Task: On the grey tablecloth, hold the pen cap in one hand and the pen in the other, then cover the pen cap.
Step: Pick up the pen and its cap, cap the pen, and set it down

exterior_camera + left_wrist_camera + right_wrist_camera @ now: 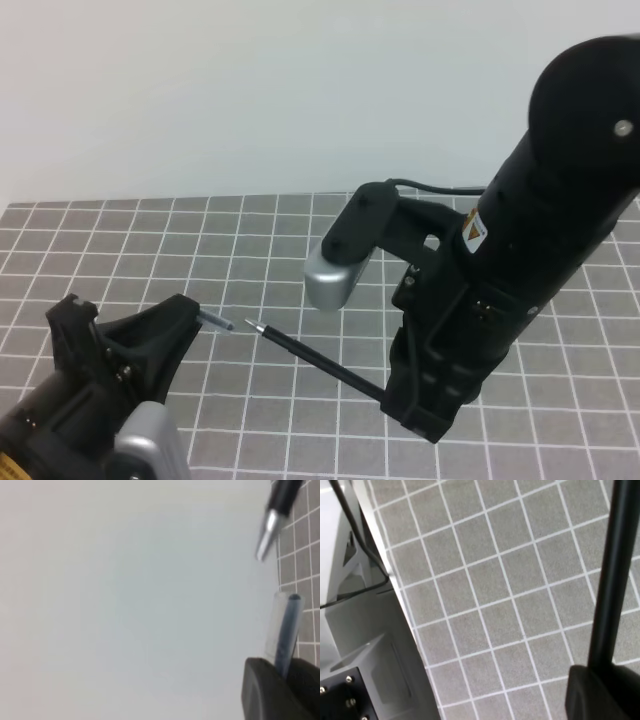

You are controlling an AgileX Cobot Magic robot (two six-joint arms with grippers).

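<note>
Grey tablecloth (pixel 280 250), ruled in white squares, is covering the bench. Over it the left tool (pixel 190 312) is clenching the pen cap (pixel 217 322), which is sticking out past the fingertips toward the middle. From the other side the right tool (pixel 395 395) is gripping the pen (pixel 305 352) by its rear end, and the slim black barrel is slanting up and left with the silvery tip leading. Tip and cap mouth are lying close together but apart, not yet joined. In the left wrist view the cap is looking translucent, with the metal tip just beyond it.
</note>
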